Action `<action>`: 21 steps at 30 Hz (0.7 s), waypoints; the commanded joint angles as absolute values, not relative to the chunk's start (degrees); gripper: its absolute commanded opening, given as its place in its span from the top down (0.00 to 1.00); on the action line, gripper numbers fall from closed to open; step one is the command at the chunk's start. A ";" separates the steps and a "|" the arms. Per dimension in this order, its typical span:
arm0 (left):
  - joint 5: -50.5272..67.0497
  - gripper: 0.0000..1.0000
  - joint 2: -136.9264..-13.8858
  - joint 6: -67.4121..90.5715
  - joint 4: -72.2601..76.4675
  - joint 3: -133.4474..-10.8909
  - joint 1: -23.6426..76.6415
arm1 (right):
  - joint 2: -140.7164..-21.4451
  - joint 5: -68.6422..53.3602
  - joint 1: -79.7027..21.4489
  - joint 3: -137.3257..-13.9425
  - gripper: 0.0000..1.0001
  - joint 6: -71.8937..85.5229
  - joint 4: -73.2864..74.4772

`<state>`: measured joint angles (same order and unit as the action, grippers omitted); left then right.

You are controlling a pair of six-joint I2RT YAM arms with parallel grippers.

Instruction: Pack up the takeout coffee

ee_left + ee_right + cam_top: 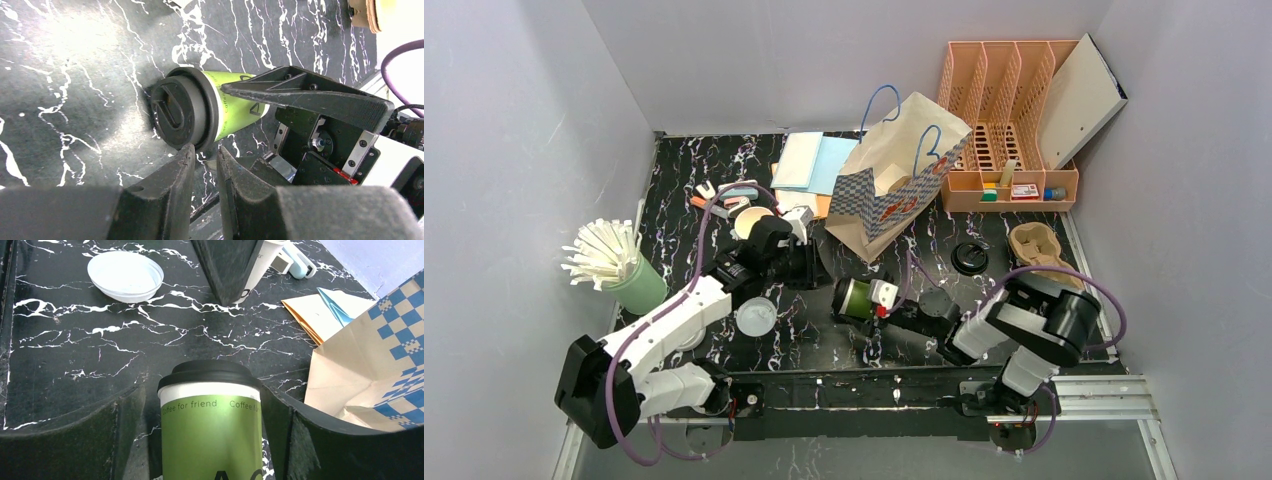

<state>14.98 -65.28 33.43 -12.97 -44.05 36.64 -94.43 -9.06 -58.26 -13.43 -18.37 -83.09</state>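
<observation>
at mid-table, on black marbled stone, the takeout coffee [857, 298] lies on its side with its black lid [181, 114] already fitted, straddled by the wide-spread fingers of the right gripper [210, 412], though a firm grasp cannot be confirmed. the left gripper [202, 165] hovers near the lid, nearly clenched and empty. the paper bag [894, 180] stands open just behind; bagging the cup seemingly remains.

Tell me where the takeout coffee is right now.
In the top view the takeout coffee lies on its side at table centre, between the right tool's fingers, just in front of the paper bag.
</observation>
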 commanded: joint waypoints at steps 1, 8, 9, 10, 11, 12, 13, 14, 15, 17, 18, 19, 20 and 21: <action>10.04 0.77 -61.22 32.01 -17.68 -46.00 36.69 | -86.84 -7.08 -58.59 -13.42 0.03 -17.41 -77.35; 9.74 0.74 -58.83 34.17 -14.34 -40.99 36.19 | -69.64 -6.22 -58.62 -23.04 0.02 -15.13 -34.49; 9.71 0.74 -58.68 34.18 -14.25 -40.77 36.10 | -68.29 -6.05 -58.59 -24.81 0.02 -14.64 -29.54; 9.64 0.74 -58.56 34.12 -14.34 -40.62 36.12 | -67.50 -6.21 -58.59 -26.80 0.02 -14.71 -24.26; 9.66 0.74 -58.47 34.04 -14.51 -40.61 36.03 | -67.27 -6.48 -58.57 -29.17 0.02 -14.79 -16.97; 9.70 0.73 -58.38 33.95 -14.61 -40.67 35.98 | -67.33 -6.62 -58.62 -31.25 0.02 -14.34 -13.51; 9.61 0.73 -58.22 33.95 -14.81 -40.71 35.95 | -67.64 -6.67 -58.57 -33.26 0.02 -13.73 -9.95; 9.62 0.72 -58.07 34.01 -14.80 -40.77 35.83 | -68.19 -6.59 -58.54 -34.93 0.02 -13.12 -5.76; 9.57 0.72 -57.81 34.28 -14.78 -40.74 35.67 | -68.79 -6.39 -58.55 -36.86 0.02 -12.62 -2.86; 9.53 0.71 -57.43 34.76 -14.65 -40.59 35.24 | -70.28 -6.24 -58.59 -40.26 0.02 -12.07 2.45; 9.57 0.70 -57.25 34.99 -14.64 -40.43 34.98 | -71.03 -6.28 -58.54 -41.85 0.02 -12.08 4.82; 9.76 0.70 -57.03 35.04 -14.64 -40.31 34.72 | -72.19 -6.40 -58.56 -43.11 0.02 -12.33 6.86; 9.85 0.70 -56.71 35.16 -14.73 -40.12 34.43 | -72.83 -6.57 -58.59 -44.50 0.02 -12.55 8.98; 9.92 0.70 -56.30 35.37 -14.68 -39.83 34.16 | -74.03 -6.41 -58.62 -45.65 0.02 -13.08 10.59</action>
<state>10.15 -58.59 34.65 -14.15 -40.75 35.24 -71.18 -6.52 -58.26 -40.29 -13.50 -3.92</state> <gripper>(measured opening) 0.295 0.983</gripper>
